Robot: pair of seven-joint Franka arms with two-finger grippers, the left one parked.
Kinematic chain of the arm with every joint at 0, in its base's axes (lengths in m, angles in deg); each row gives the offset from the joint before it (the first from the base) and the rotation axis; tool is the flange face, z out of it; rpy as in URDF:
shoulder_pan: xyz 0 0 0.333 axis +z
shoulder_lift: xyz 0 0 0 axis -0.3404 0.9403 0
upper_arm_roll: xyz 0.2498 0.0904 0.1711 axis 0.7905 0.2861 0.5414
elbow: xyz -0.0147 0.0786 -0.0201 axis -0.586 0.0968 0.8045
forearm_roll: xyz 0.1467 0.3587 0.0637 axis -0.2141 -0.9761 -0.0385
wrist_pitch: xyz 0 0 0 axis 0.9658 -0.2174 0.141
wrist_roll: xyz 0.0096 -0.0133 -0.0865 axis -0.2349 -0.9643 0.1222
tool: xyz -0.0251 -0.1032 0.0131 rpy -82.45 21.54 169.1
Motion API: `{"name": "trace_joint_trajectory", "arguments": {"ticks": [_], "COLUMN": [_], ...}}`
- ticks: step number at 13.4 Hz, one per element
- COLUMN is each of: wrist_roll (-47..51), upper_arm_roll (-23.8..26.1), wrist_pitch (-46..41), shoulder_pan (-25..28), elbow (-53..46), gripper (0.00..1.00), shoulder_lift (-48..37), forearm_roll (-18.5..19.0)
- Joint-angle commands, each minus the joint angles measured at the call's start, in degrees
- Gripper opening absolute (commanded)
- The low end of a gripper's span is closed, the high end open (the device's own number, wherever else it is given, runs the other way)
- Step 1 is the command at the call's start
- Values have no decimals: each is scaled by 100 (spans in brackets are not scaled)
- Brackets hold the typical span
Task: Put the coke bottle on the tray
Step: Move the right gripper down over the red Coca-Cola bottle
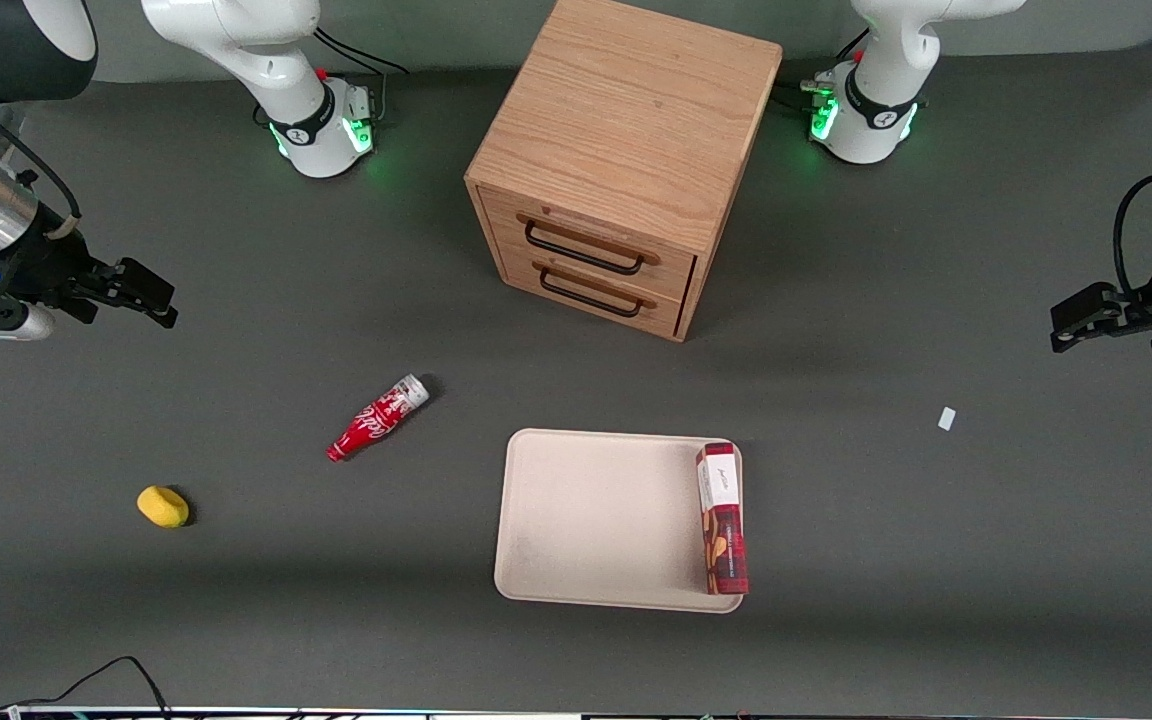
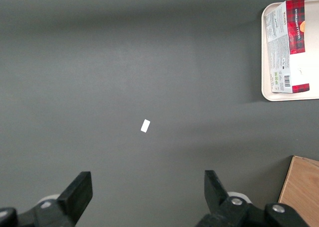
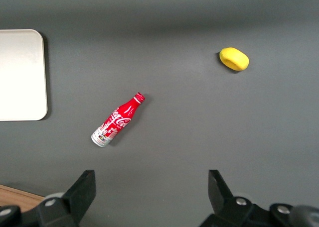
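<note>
Bottle (image 1: 377,418): lying on table (image 1: 236,600), off tray (image 1: 596,515). Box (image 1: 721,518): on tray's edge. Cabinet (image 1: 626,150): farther back. Lemon (image 1: 163,506): working arm's end. Gripper (image 1: 141,293): raised, fingers apart, empty.

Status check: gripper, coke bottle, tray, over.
Gripper open, high above table, holding nothing. Coke bottle lying on table, off tray. Red-and-white box on tray edge; rest bare.

You see glossy white arm links, green-lit bases with black collars, a silver wrist band, thin black cables, and a matt black hand (image 1: 151,297) with blocky fingers (image 3: 82,189).
</note>
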Motion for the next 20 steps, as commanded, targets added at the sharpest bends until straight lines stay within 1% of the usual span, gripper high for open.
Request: {"name": "trace_joint_trajectory", "arguments": {"ticks": [1,5,6,7,8,11,12,13,14,15,16,19,20], "wrist_roll": [111,470,802,1415,1934,3139,3570,4053,4458,4766,4987,5418,5568], "upper_arm_roll": [145,233,303,452,592,970,1085,1225,1322,1349,1350,1341,1341], "wrist_pitch": [-141,-133,-107,-46,103,813,1173,1707,2209,2666,2975,3495,3575], "shoulder_pan": [-105,-105,-79,-96,-88,-35,-26,-9,-8,-8,0,-9,-17], "elbow": [63,80,89,106,124,281,474,815,1166,1457,1599,1627,1601], "gripper": [100,100,100,100,100,100,100,100,100,100,100,100,100], "shoulder_lift": [-159,-11,112,261,445,1104,1280,1404,1518,1667,1869,2475,2651], "forearm_roll": [-61,-61,-130,-314,-420,-386,-325,-159,208,455,528,590,668]}}
